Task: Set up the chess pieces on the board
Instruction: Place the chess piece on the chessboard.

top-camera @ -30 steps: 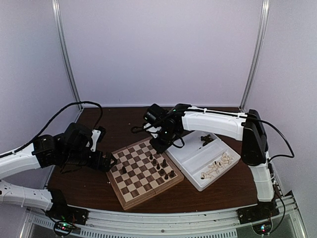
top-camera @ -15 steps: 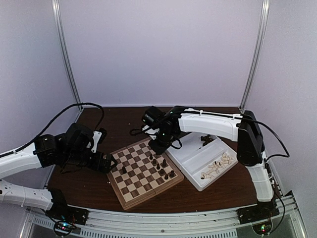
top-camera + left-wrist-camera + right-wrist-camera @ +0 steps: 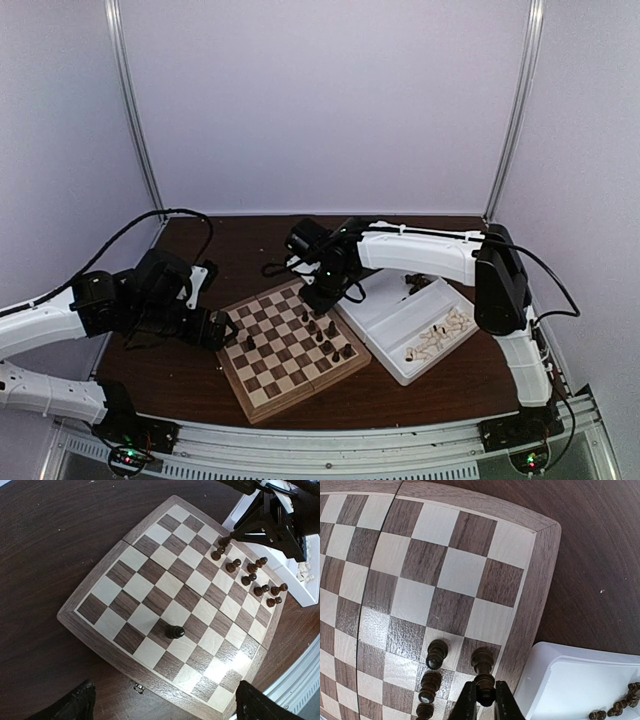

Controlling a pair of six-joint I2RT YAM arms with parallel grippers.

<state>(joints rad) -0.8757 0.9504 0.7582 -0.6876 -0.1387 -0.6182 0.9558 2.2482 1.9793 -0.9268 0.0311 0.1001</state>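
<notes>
The board (image 3: 262,372) lies between the arms, with several dark chess pieces (image 3: 328,338) along its right side. My right gripper (image 3: 485,700) is shut on the head of a dark piece (image 3: 484,672). That piece's base is over a dark square in the edge row, next to a pawn (image 3: 436,653); I cannot tell whether it touches. In the top view the right gripper (image 3: 318,300) is at the board's far right corner. My left gripper (image 3: 165,707) is open and empty above the board's left edge, and a lone dark piece (image 3: 175,631) stands just ahead of it.
A white two-compartment tray (image 3: 378,318) sits right of the board, touching its edge. It holds pale pieces (image 3: 437,337) in the near part and a few dark ones (image 3: 415,282) in the far part. White walls and metal posts enclose the dark table (image 3: 240,250).
The right arm has shifted a little to the left along the board's far right corner, still holding the piece. The left arm has hardly moved.
</notes>
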